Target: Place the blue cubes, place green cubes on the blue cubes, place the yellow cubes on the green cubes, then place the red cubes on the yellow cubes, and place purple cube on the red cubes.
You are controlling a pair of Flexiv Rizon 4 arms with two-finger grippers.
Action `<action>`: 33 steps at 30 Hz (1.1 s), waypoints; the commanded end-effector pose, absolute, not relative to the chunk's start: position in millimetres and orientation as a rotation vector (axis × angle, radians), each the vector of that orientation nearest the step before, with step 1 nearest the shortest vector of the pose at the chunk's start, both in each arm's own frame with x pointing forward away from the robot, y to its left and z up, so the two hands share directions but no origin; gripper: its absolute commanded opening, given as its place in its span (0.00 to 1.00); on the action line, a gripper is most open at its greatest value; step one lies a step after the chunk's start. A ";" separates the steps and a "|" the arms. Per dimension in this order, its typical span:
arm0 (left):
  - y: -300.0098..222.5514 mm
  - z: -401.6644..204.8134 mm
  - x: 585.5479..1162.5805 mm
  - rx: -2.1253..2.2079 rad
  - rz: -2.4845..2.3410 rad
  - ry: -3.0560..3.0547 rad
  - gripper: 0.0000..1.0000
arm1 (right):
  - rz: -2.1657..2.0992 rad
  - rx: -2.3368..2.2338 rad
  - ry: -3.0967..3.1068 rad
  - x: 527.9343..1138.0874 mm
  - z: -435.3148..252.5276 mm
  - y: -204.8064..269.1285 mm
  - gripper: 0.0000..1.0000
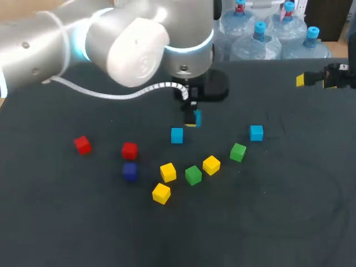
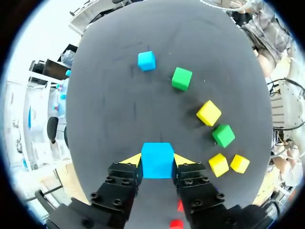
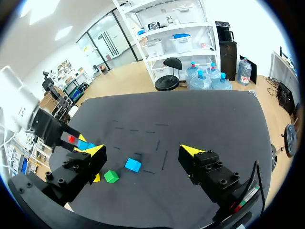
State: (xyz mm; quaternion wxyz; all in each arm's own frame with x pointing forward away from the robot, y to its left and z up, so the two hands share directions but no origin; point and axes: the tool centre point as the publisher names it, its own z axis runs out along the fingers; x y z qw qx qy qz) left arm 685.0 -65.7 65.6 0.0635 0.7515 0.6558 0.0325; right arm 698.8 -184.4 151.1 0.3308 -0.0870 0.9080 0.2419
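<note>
My left gripper hangs above the table's middle, shut on a blue cube that fills the gap between its yellow tips. A second blue cube lies just below it, a third further right. Two green cubes and three yellow cubes are scattered in front. Two red cubes and the purple cube lie to the left. My right gripper stands open and empty at the far right edge.
All loose cubes rest singly on the dark table, none stacked. In the left wrist view a blue cube and a green cube lie ahead of the fingers. The table's far right and its front are bare cloth.
</note>
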 end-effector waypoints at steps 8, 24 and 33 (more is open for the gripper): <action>-88.4 48.1 686.1 2.339 -0.044 2.060 0.00 | 0.635 -0.230 2.374 699.7 150.4 -184.8 1.00; -83.1 13.4 680.0 2.345 -0.164 2.100 0.00 | 0.635 -0.230 2.374 699.7 150.4 -184.8 1.00; -77.0 -0.6 686.9 2.343 -0.159 2.152 0.00 | 0.635 -0.230 2.374 699.7 150.4 -184.8 1.00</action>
